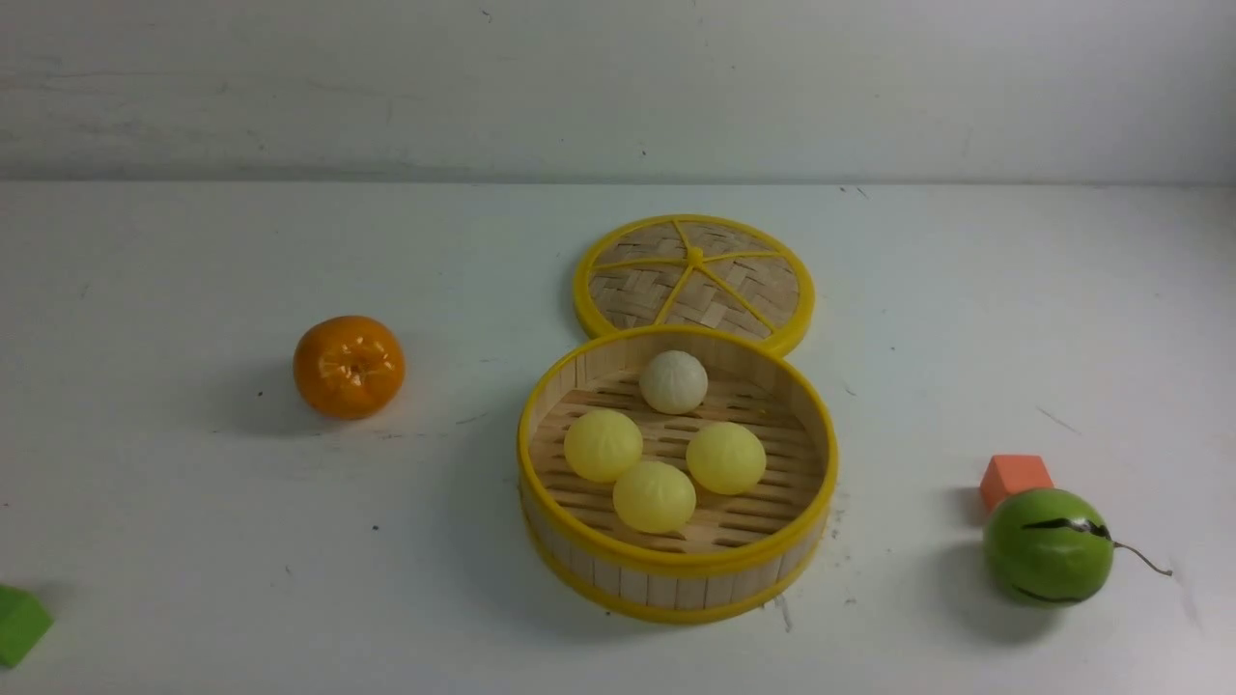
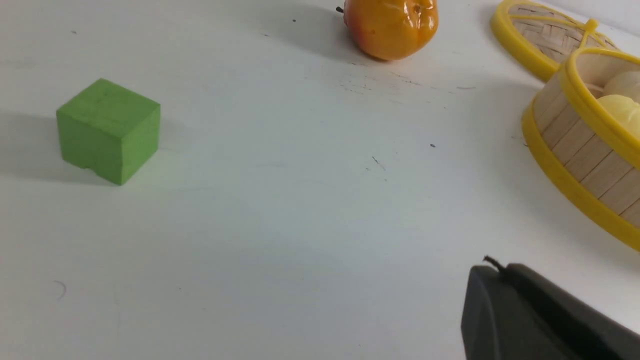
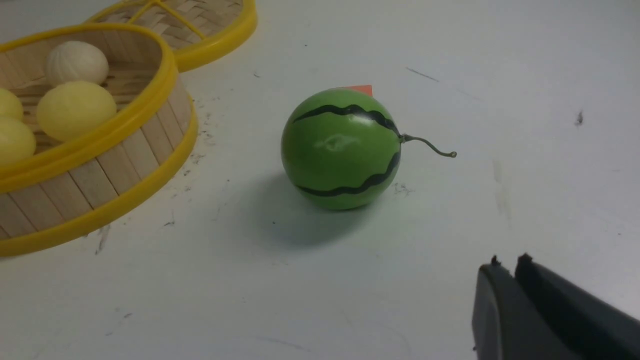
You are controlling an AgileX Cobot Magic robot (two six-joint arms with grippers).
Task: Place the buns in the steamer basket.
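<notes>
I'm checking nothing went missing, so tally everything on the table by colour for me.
Pale yellow buns: 3
Cream-white bun: 1
Orange fruit: 1
Orange block: 1
Green ball: 1
Green cube: 1
Steamer basket: 1
Lid: 1
Total: 10

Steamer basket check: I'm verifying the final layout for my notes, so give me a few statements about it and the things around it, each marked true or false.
1. The round bamboo steamer basket holds all four small pleated buns. True.
2. The flat woven lid covers the basket. False: it lies on the table behind it.
3. The glossy orange fruit sits inside the basket. False: it is on the table, to the basket's left.
4. The green streaked ball lies right of the basket. True.
</notes>
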